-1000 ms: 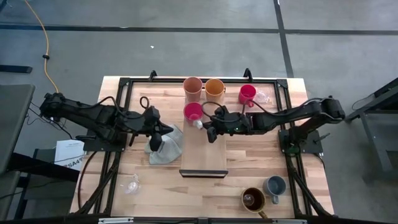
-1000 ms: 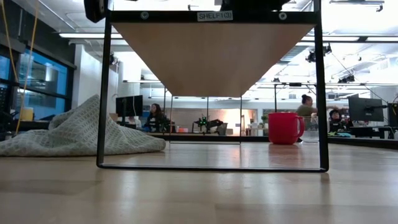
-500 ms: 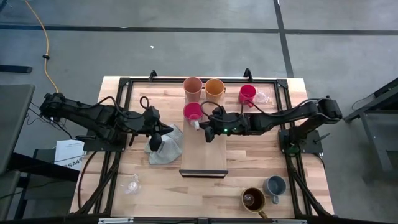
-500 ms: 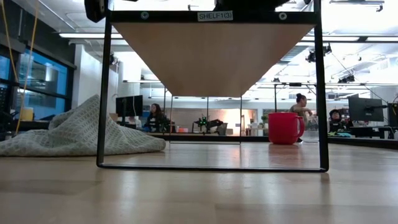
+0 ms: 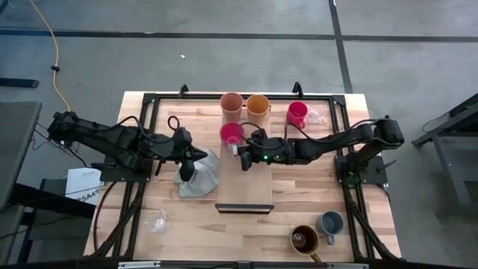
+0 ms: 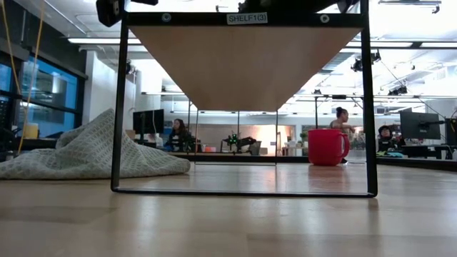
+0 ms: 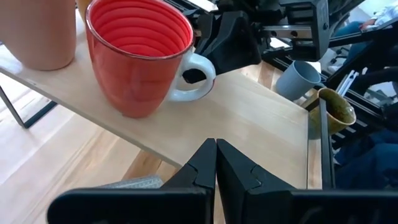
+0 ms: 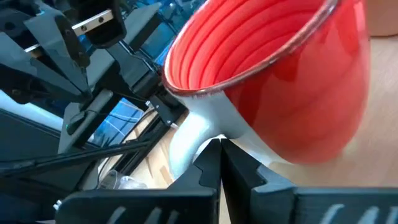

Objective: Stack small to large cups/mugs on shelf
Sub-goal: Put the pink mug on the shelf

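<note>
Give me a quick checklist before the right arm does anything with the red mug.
1. Red mug upright on the shelf: ok.
2. Right gripper at the mug's white handle: ok, its tips are right beside it.
3. Handle gripped: not ok, the fingers are shut beside the handle, not around it.
4. Fingers touching the handle: cannot tell.
5. Peach cup next to the mug upright, on the shelf: ok.
6. Left gripper out of the way: ok, shut, over the cloth beside the shelf.
</note>
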